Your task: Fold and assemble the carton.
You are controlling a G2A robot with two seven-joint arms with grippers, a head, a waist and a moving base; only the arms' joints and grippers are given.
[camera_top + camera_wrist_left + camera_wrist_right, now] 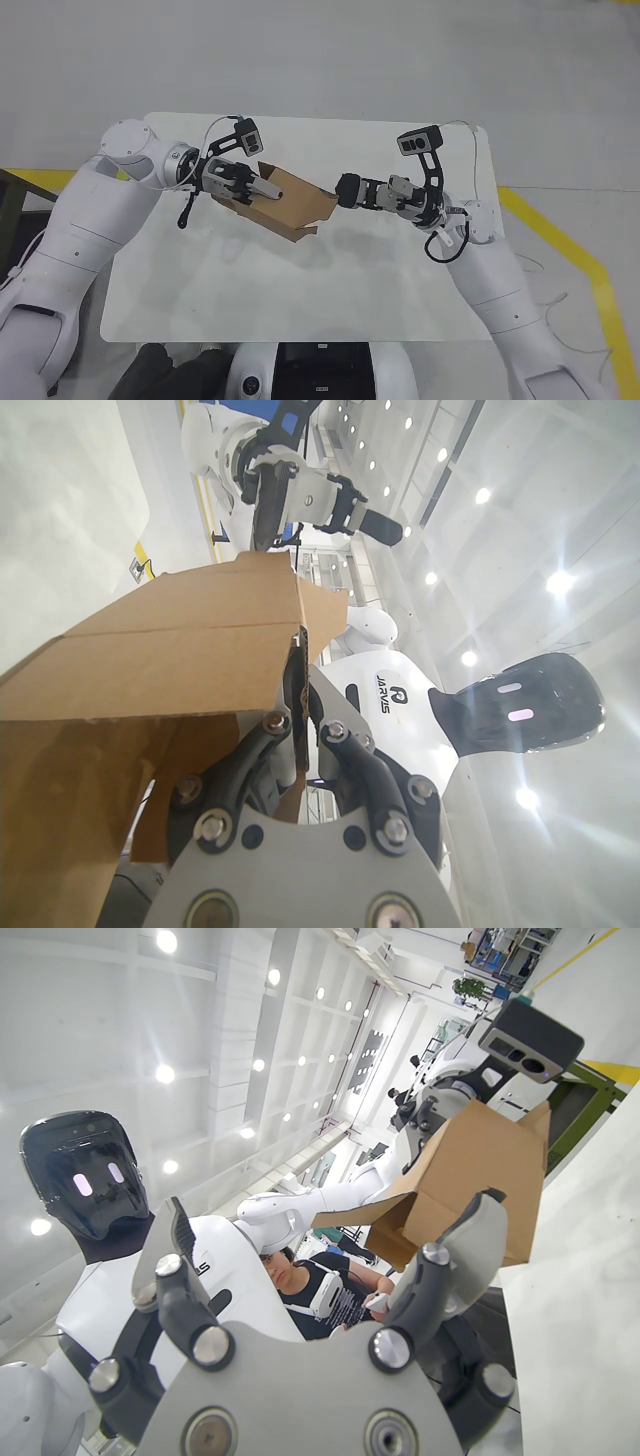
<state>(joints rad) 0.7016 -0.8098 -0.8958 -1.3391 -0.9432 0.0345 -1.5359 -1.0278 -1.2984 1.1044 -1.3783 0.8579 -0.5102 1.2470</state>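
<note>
Carton [290, 205], brown, part-folded, held over surface [200, 290] centre, long axis 10-to-4 o'clock; left claw [268, 187] clamped on its 10 o'clock end, right claw [347, 190] spread, just beside its 3 o'clock corner.

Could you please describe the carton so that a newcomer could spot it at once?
Start at the white table between the two arms. Near its middle the left claw is shut on the carton, with the open right claw by its other end. It is the one brown cardboard thing there, half-folded with flaps loose.
</note>
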